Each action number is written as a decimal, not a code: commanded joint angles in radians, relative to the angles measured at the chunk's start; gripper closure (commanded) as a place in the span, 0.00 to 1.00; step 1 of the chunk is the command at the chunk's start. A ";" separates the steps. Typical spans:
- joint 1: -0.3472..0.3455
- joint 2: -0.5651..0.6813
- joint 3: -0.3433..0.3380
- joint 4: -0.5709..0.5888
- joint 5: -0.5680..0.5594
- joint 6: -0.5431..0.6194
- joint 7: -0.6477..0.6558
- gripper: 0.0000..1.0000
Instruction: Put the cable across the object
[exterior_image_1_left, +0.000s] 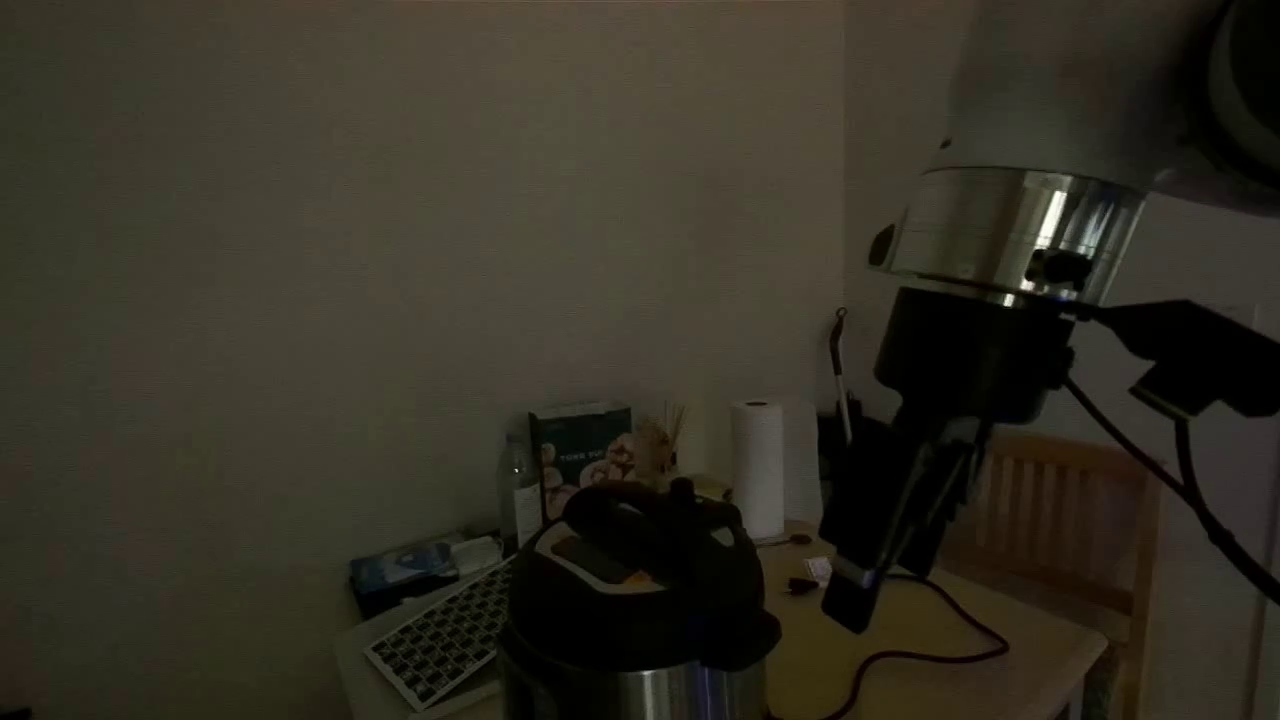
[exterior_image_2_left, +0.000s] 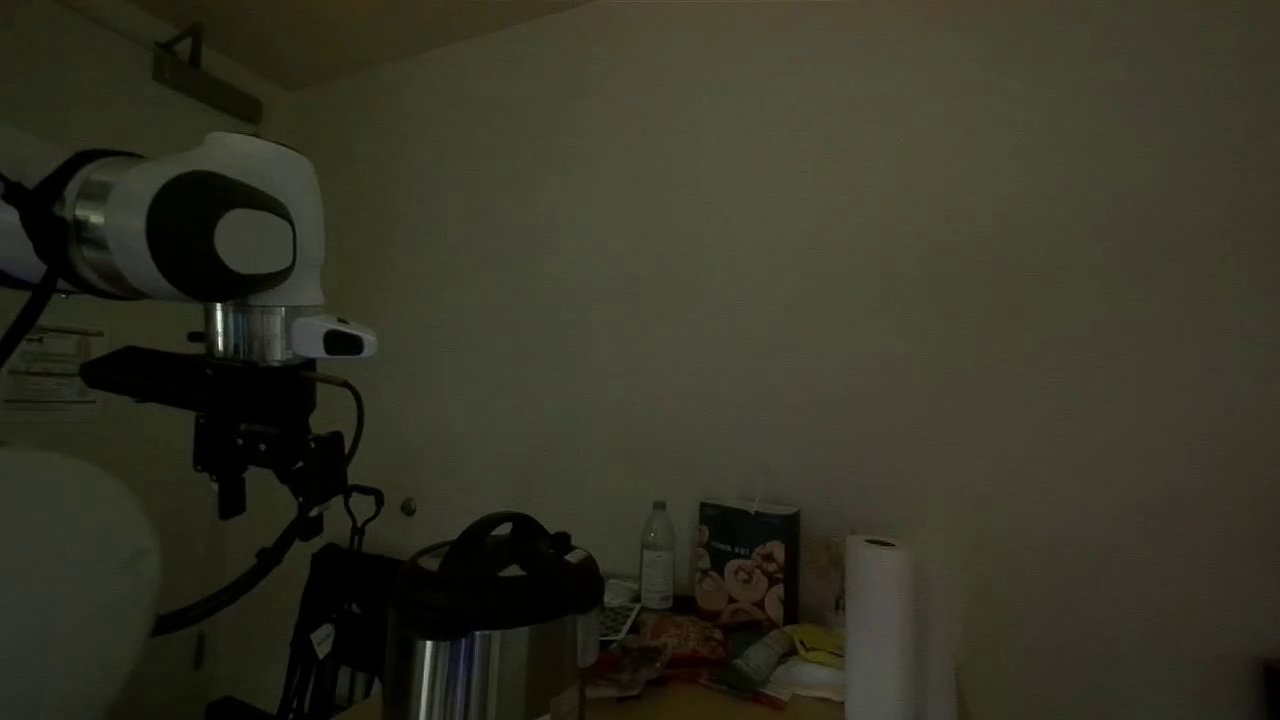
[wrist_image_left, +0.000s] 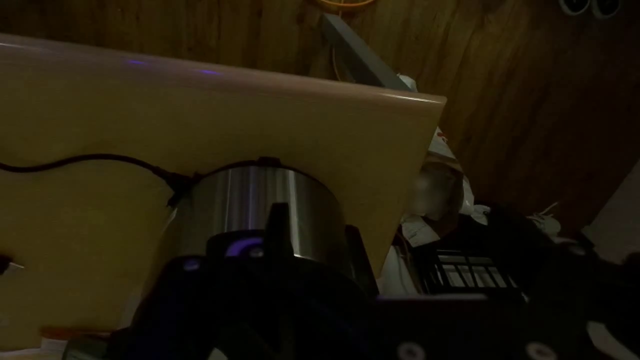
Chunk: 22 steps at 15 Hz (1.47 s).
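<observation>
The black cable (exterior_image_1_left: 930, 657) lies in loose curves on the table (exterior_image_1_left: 960, 690). In the wrist view the cable (wrist_image_left: 100, 157) runs from the left edge to a connector at the cooker's side. The steel and black pressure cooker (exterior_image_1_left: 640, 600) stands upright on the table, and it also shows in an exterior view (exterior_image_2_left: 490, 660) and in the wrist view (wrist_image_left: 250, 200). My gripper (exterior_image_1_left: 884, 585) is above the table beside the cooker. Its fingers stand apart with nothing seen between them in an exterior view (exterior_image_2_left: 272, 510). In the wrist view the gripper (wrist_image_left: 316, 220) overlaps the cooker's side.
A small black plug (exterior_image_1_left: 802, 586) lies on the table. A paper towel roll (exterior_image_1_left: 760, 470), a green box (exterior_image_1_left: 585, 450), a bottle (exterior_image_2_left: 657, 560) and a keyboard (exterior_image_1_left: 450, 630) stand or lie around the cooker. A wooden chair (exterior_image_1_left: 1060, 520) is beyond the table edge.
</observation>
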 joint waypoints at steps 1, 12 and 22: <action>-0.059 -0.036 -0.027 0.012 -0.039 -0.076 0.054 0.00; -0.292 -0.094 0.006 0.121 -0.207 -0.326 0.277 0.00; -0.284 -0.002 -0.115 0.185 -0.225 -0.434 0.072 0.00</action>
